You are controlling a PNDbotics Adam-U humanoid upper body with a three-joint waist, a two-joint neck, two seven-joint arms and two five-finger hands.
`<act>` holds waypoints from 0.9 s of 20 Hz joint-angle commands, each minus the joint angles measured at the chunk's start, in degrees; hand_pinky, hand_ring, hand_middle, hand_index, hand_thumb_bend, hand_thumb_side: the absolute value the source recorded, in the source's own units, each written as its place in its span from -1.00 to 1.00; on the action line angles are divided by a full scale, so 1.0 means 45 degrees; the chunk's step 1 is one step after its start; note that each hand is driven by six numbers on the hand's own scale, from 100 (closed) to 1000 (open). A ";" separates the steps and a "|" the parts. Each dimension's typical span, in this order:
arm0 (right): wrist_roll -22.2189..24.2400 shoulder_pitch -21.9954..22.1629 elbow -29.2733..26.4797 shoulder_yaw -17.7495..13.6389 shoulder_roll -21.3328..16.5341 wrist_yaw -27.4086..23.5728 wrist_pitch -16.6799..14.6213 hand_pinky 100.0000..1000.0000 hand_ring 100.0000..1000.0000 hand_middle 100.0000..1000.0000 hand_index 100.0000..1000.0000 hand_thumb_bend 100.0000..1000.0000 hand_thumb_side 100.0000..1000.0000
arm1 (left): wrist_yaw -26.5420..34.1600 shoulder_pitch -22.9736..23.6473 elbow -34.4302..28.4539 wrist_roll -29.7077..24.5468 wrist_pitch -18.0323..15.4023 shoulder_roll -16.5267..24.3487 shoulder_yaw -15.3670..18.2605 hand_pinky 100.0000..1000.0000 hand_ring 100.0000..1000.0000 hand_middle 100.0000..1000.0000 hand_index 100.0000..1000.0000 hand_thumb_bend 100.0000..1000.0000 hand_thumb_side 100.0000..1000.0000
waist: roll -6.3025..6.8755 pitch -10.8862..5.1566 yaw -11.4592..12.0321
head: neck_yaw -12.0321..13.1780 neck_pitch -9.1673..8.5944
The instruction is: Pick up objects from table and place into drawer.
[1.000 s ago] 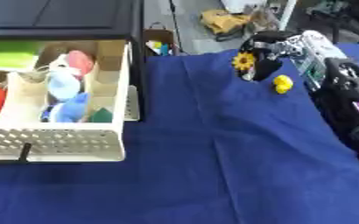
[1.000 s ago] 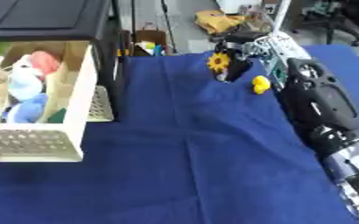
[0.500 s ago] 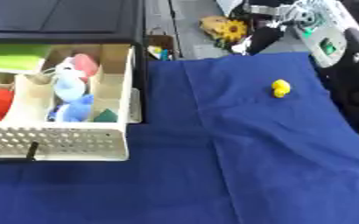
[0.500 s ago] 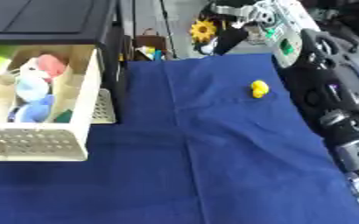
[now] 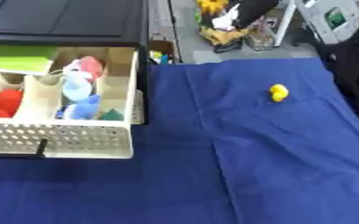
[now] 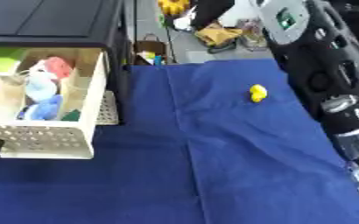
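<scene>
A small yellow duck [image 5: 278,92] lies on the blue cloth [image 5: 236,166] at the far right. My right hand [image 6: 210,10] is raised at the top edge of the view, past the table's far side, its dark fingers curled on a yellow flower toy [image 6: 173,5]. The forearm [image 6: 324,74] runs down the right side. An open white perforated drawer [image 5: 60,141] sticks out of the black cabinet [image 5: 60,22] at the left. It holds red, blue, pink and green toys. My left hand shows in no view.
Beyond the table's far edge are floor clutter [image 5: 227,35] and a small box [image 5: 162,47]. The cloth runs on well to the right of the duck. The drawer's front overhangs the left part of the cloth.
My right hand has risen with the flower toy, from beside the duck up and left to the top edge. The duck stays put. The camera has shifted too.
</scene>
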 commanded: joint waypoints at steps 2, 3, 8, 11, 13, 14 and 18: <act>0.0275 -0.0722 -0.0702 0.0057 0.0488 -0.0591 0.0255 -0.20 -0.17 -0.48 -0.19 -1.00 -0.30 | 0.0202 -0.0052 -0.0166 0.0040 -0.0028 0.0485 0.0048 0.17 0.45 0.46 0.70 -0.87 1.00 | 0.0005 -0.0322 0.0114 | -0.0101 0.0112; 0.0308 -0.0821 -0.0756 0.0074 0.0670 -0.0640 0.0320 -0.20 -0.17 -0.48 -0.20 -1.00 -0.30 | 0.0237 -0.0064 -0.0166 0.0026 -0.0028 0.0489 0.0041 0.17 0.45 0.46 0.70 -0.87 1.00 | -0.0002 -0.0333 0.0162 | -0.0122 0.0123; 0.0477 -0.1179 -0.0890 0.0213 0.1498 -0.0740 0.0501 -0.20 -0.18 -0.48 -0.20 -1.00 -0.30 | 0.0401 -0.0152 -0.0166 -0.0057 -0.0011 0.0479 0.0007 0.17 0.45 0.46 0.70 -0.87 1.00 | -0.0046 -0.0327 0.0374 | -0.0178 0.0084; 0.0532 -0.1325 -0.0815 0.0317 0.1984 -0.0588 0.0505 -0.20 -0.17 -0.48 -0.20 -1.00 -0.30 | 0.0487 -0.0229 -0.0166 -0.0122 0.0040 0.0458 -0.0011 0.17 0.45 0.46 0.70 -0.87 1.00 | -0.0087 -0.0301 0.0502 | -0.0261 0.0022; 0.0531 -0.1363 -0.0701 0.0352 0.2274 -0.0468 0.0481 -0.20 -0.17 -0.48 -0.20 -1.00 -0.30 | 0.0534 -0.0273 -0.0166 -0.0163 0.0071 0.0436 -0.0017 0.17 0.46 0.47 0.70 -0.87 1.00 | -0.0108 -0.0268 0.0573 | -0.0305 -0.0013; 0.0535 -0.1366 -0.0637 0.0366 0.2386 -0.0418 0.0462 -0.20 -0.17 -0.48 -0.20 -1.00 -0.30 | 0.0550 -0.0292 -0.0166 -0.0185 0.0084 0.0423 -0.0019 0.17 0.46 0.47 0.70 -0.87 1.00 | -0.0115 -0.0251 0.0601 | -0.0319 -0.0025; 0.0638 -0.1227 -0.0433 0.0532 0.2655 -0.0269 0.0297 -0.18 -0.09 -0.41 -0.14 -1.00 -0.26 | 0.0586 -0.0350 -0.0166 -0.0247 0.0123 0.0366 -0.0004 0.17 0.46 0.47 0.70 -0.88 1.00 | -0.0134 -0.0159 0.0696 | -0.0357 -0.0065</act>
